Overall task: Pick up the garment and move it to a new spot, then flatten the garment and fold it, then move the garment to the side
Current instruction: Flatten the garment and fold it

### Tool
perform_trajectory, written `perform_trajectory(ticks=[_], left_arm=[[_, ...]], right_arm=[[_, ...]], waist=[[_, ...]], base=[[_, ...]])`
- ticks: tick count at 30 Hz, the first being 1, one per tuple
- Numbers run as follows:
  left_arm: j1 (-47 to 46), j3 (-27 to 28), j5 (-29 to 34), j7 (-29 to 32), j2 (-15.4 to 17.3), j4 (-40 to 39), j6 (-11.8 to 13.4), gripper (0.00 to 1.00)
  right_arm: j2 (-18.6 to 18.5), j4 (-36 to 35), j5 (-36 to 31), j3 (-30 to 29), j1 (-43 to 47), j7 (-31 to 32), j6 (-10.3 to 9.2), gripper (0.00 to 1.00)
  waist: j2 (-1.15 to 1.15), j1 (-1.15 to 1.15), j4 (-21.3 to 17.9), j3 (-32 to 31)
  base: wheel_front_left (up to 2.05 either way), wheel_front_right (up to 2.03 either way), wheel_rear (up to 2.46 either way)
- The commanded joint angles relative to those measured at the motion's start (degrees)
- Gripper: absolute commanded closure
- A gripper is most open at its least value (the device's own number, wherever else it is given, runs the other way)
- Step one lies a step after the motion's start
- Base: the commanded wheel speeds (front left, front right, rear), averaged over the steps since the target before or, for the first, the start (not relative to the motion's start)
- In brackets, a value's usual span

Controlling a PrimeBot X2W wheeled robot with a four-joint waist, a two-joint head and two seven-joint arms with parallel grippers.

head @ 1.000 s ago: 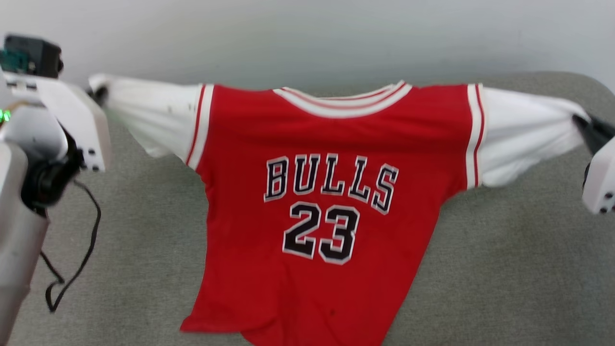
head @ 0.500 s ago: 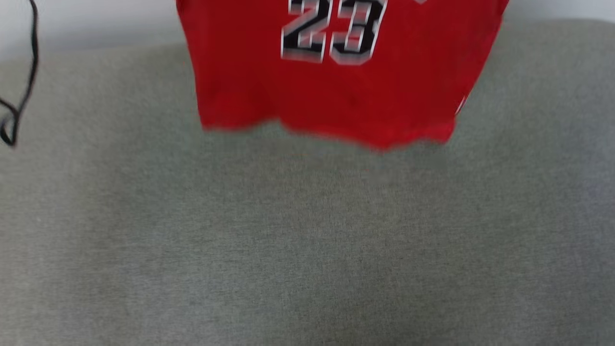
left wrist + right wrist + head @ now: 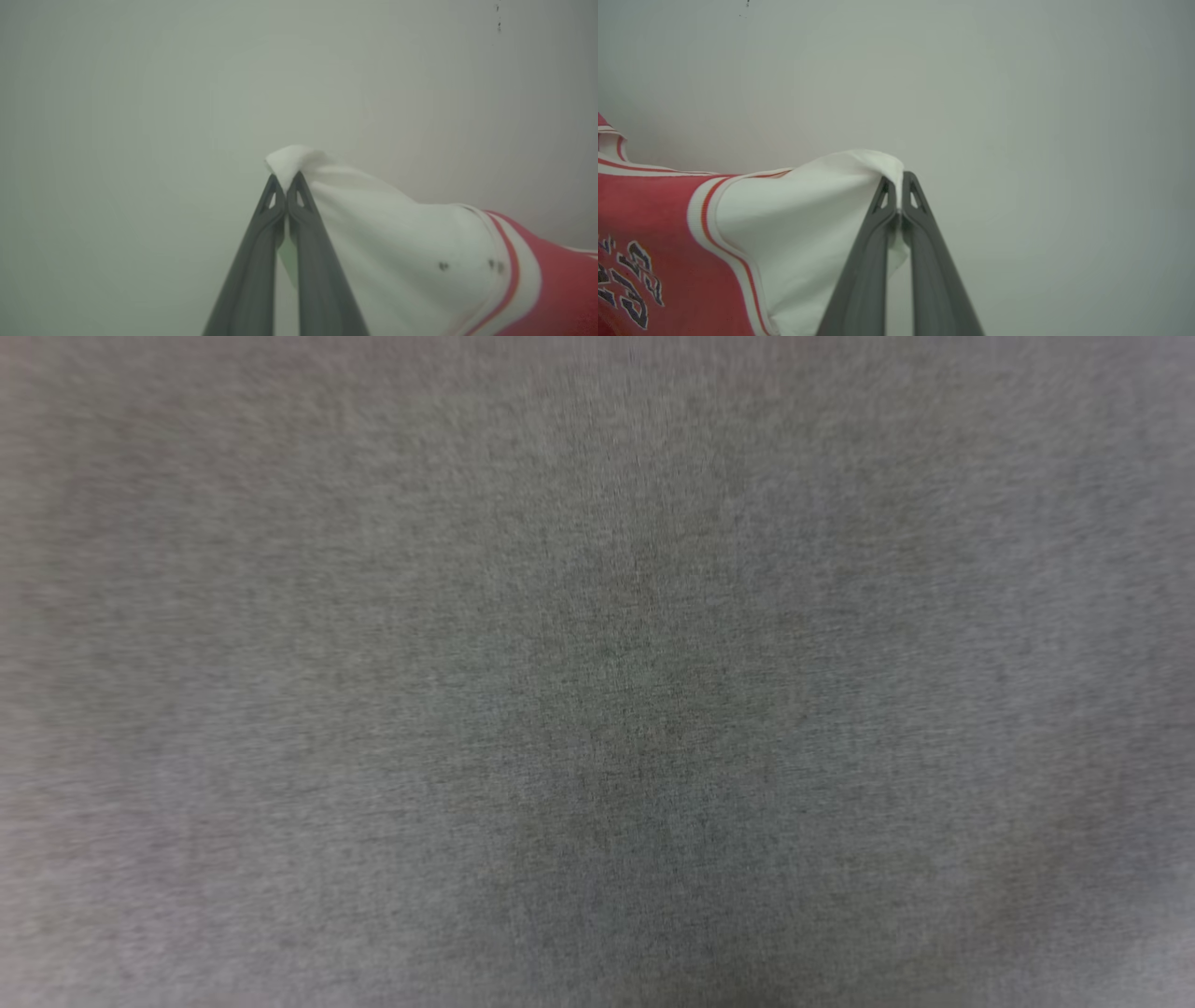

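Grey cloth [image 3: 597,672], finely woven and blurred, lies under your head camera; a plain pale wall [image 3: 140,93] backs both wrists. Your left gripper [image 3: 286,179] and right gripper [image 3: 899,181] each pinch a soft white sleeve tip of the red jersey T-shirt [image 3: 649,219], held up against that wall.

Dark-grey tapered pincer fingers [image 3: 252,270]

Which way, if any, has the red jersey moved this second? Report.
Cannot tell: the head camera swung onto blurred grey upholstery, and the jersey now hangs against plain wall.
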Motion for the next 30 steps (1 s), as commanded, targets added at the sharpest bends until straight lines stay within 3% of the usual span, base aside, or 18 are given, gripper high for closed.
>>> perform_trajectory(ticks=[1,8,15,21,26,30], left_arm=[[-0.5,0.1,0.2,-0.5,0.0,0.2,-0.1,1.00],[1.1,0.8,-1.6,-2.5,-1.3,0.8,0.2,1.00],[5.7,1.5,-3.9,-5.0,-2.2,1.5,-0.6,1.00],[15.1,2.0,-6.2,-8.0,-2.3,-0.4,-2.1,1.00],[30.1,3.0,-9.4,-11.2,-2.6,-4.6,-2.5,1.00],[44.5,4.6,-12.3,-12.2,-2.0,-9.6,-1.3,1.00]], right_arm=[[0.3,0.7,0.4,0.7,-1.1,-1.2,-0.06,1.00],[0.7,5.8,2.8,5.9,-3.5,-4.1,-0.06,1.00],[1.3,10.3,5.7,9.3,-1.4,-6.0,-0.06,1.00],[0.6,11.3,8.6,11.1,5.6,-7.7,-0.06,1.00],[-0.9,9.0,10.7,12.2,17.9,-9.0,-0.06,1.00],[-1.7,5.8,12.3,11.9,29.6,-8.7,-0.06,1.00]], waist=[[0.00,-0.01,-0.9,4.1],[0.00,-0.01,0.0,8.4],[0.00,-0.01,0.8,7.9],[0.00,-0.01,2.0,2.1],[0.00,-0.01,3.3,-6.7],[0.00,-0.01,3.6,-13.6]], base=[[0.00,0.00,0.00],[0.00,0.00,0.00],[0.00,0.00,0.00],[0.00,0.00,0.00],[0.00,0.00,0.00],[0.00,0.00,0.00]])
